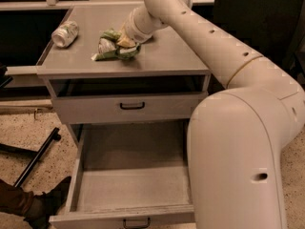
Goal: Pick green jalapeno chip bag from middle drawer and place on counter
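The green jalapeno chip bag [109, 50] lies crumpled on the grey counter [167, 56], left of its middle. My gripper [125, 41] reaches down from the right, on the bag's right end, and touches it. The wrist hides the gripper's tips. The middle drawer [128, 190] stands pulled wide open below, and its grey floor is bare.
A silvery-green drink can [65, 34] lies on its side at the counter's left rear. The shallower top drawer front [128, 106] is closed. My arm's bulky body [238, 161] fills the right side. A black pole [37, 157] and a person's dark shoe [47, 203] are on the floor at the left.
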